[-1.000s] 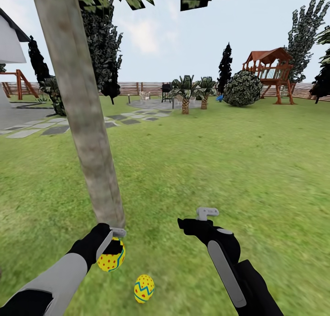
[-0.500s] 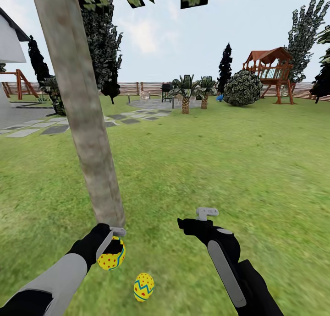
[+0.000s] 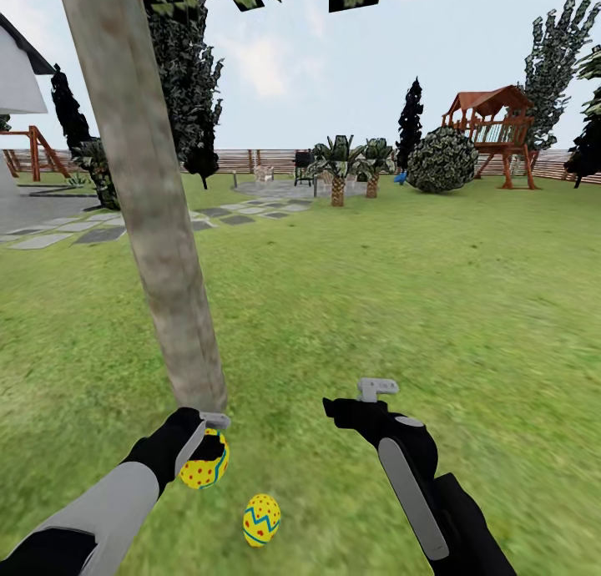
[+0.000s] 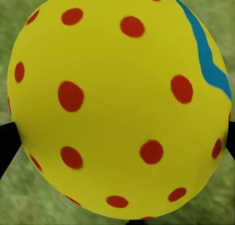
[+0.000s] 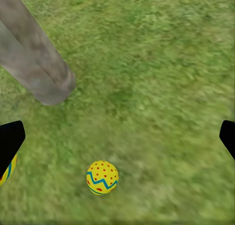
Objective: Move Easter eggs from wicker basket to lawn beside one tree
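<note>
A pale grey-brown tree (image 3: pixel 159 225) leans up from the lawn (image 3: pixel 401 309), its base just beyond my left hand. My left gripper (image 3: pixel 207 442) is shut on a yellow, red-dotted Easter egg (image 3: pixel 204 469) low over the grass beside the trunk. In the left wrist view this egg (image 4: pixel 117 102) sits between the dark fingers (image 4: pixel 7 143). A second egg (image 3: pixel 262 519) with a blue zigzag lies on the grass just right of it, also seen as egg (image 5: pixel 102 177) near the trunk (image 5: pixel 36 71). My right gripper (image 3: pixel 338 409) hangs open and empty (image 5: pixel 120 139). The wicker basket is out of view.
A grey stepping-stone path (image 3: pixel 100 235) runs at the far left toward short palms (image 3: pixel 338 171). A round bush (image 3: pixel 441 160) and a red playset (image 3: pixel 492 133) stand at the back fence. Open grass stretches to the right and ahead.
</note>
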Robot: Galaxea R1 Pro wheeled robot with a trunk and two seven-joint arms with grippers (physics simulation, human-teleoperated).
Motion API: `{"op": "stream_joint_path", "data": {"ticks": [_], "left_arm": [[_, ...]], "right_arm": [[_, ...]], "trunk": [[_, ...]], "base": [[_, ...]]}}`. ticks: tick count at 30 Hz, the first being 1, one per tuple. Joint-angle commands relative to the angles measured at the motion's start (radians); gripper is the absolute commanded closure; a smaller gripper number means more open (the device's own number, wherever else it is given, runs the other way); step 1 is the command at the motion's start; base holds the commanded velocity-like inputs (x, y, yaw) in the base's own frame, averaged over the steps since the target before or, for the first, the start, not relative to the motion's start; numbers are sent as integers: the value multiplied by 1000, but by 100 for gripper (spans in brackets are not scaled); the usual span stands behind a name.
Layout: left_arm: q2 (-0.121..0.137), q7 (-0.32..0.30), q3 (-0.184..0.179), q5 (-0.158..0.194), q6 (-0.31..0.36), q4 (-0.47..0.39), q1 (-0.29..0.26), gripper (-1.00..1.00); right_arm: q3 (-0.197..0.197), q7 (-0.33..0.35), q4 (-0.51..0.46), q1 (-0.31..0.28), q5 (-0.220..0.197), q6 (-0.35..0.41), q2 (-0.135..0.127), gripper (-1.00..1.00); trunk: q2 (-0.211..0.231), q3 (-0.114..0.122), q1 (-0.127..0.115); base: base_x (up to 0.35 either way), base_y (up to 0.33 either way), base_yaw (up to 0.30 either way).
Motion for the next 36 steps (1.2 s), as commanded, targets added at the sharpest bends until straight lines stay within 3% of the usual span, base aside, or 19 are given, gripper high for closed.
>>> {"op": "stream_joint_path", "data": {"ticks": [1,36], "left_arm": [[1,8,-7,9,2,-1,0,100],[2,8,-7,9,-68,-1,0,100]], "right_arm": [[1,-10,-1,-1,-10,2,0,-100],[2,-10,1,-1,-12,2,3,-100]], "trunk": [[-8,-4,4],[-253,-114,138]], "base": [[0,0,0],[0,0,0]]}}
